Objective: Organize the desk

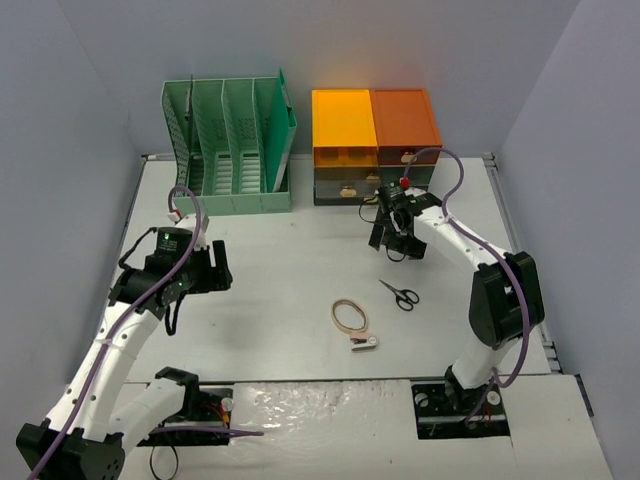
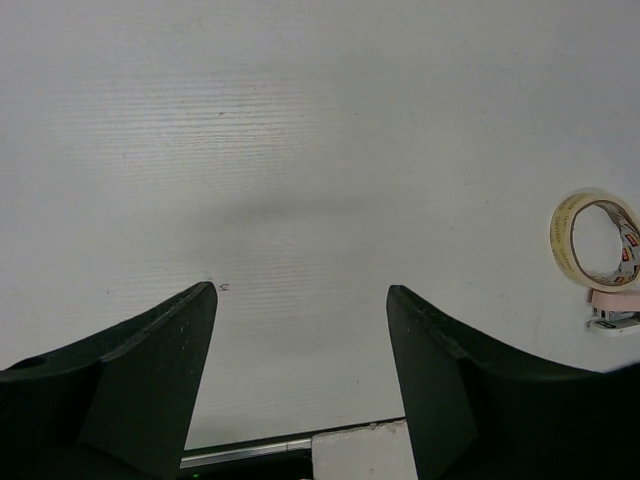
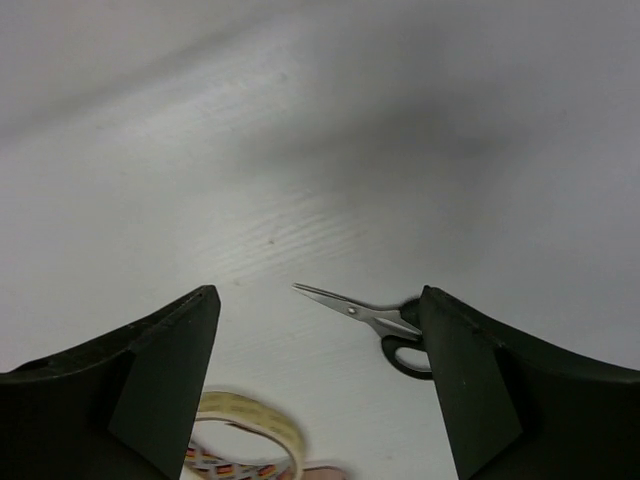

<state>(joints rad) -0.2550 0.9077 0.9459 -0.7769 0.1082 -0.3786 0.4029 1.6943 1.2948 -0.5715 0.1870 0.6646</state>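
My left gripper (image 2: 300,290): jaws released, nothing between the matte black wedge fingers. Below them is only the desk (image 1: 280,260), off-white and flat. Up close it has a fine ribbed grain that the top view smooths out.

My right gripper (image 3: 318,290): jaws also apart and empty, with the same dark, blunt-tipped wedges.

Right wrist view: scissors (image 3: 375,320) lie flat past my fingertips, with slim bright steel blades closed to a point and black loop handles partly hidden by my right finger. At the bottom is a blurred tape roll (image 3: 250,430), pale yellow and translucent.

Left wrist view: the same roll is sharp here, a thin-walled ring with coloured print showing inside it. Touching it is a small pink-topped item (image 2: 612,305). I cannot tell what kind.

Top view only:
- The roll and the pink item sit near the tabletop's middle, toward the near edge.
- The scissors are just right of them.
- At the far edge, left of middle, stands a mint-green file rack (image 1: 230,150), slotted plastic with upright dividers.
- Beside it at mid far edge is a drawer unit (image 1: 372,140), glossy orange on top with dark grey fronts.
- My right gripper hangs just before those drawers.
- My left gripper is over the left side.
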